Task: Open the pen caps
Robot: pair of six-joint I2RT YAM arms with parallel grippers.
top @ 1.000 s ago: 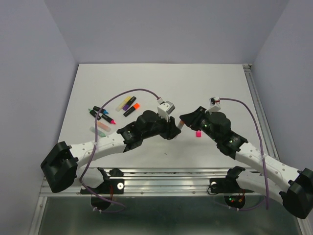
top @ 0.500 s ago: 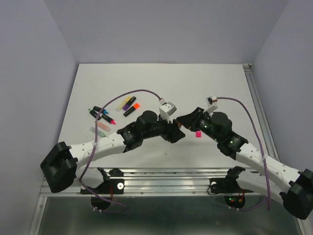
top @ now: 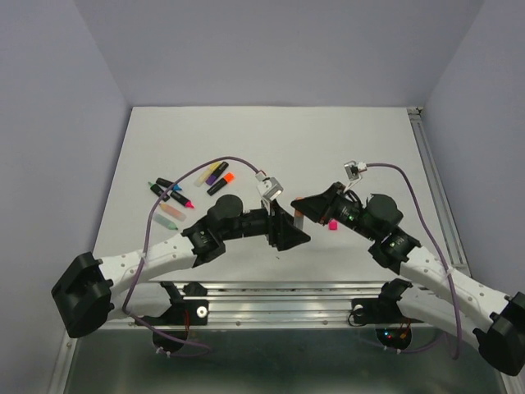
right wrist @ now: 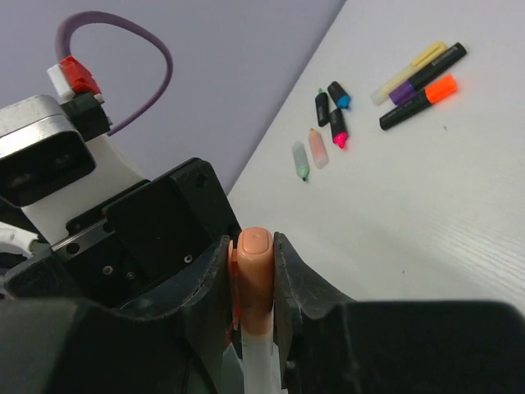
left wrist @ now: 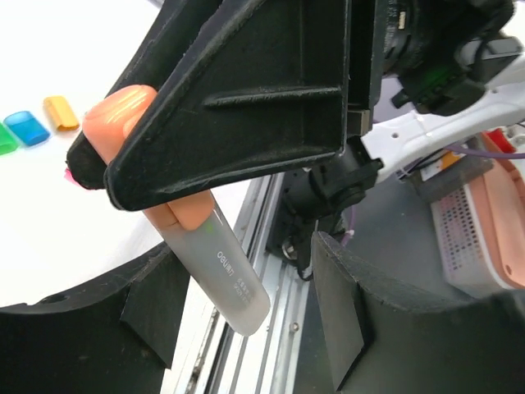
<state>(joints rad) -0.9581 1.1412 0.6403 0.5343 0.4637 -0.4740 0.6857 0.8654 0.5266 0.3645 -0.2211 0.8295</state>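
**Peach cap pinched near mid-table, the other jaws standing off**

A white table (top: 328,139) sits between lavender walls (top: 271,49), with a metal rail (top: 287,287) along its six o'clock edge. From above, the two arms meet just toward six o'clock from the table's centre. Loose pens (top: 219,185) lie at ten o'clock from that spot. A pink cap (top: 333,223) lies at three o'clock, just beside the right gripper (top: 300,210).

Only the left wrist camera shows a blue cap (left wrist: 26,128) and a yellow cap (left wrist: 61,112) lying on the table; the overhead view does not show them.

The right gripper is clamped on the peach cap (right wrist: 255,283), a stubby, round-topped piece at the end of a pale frosted pen (left wrist: 230,279) held clear of the table. The left gripper (left wrist: 250,275) has its jaws apart on either side of the pen's barrel, not touching it.
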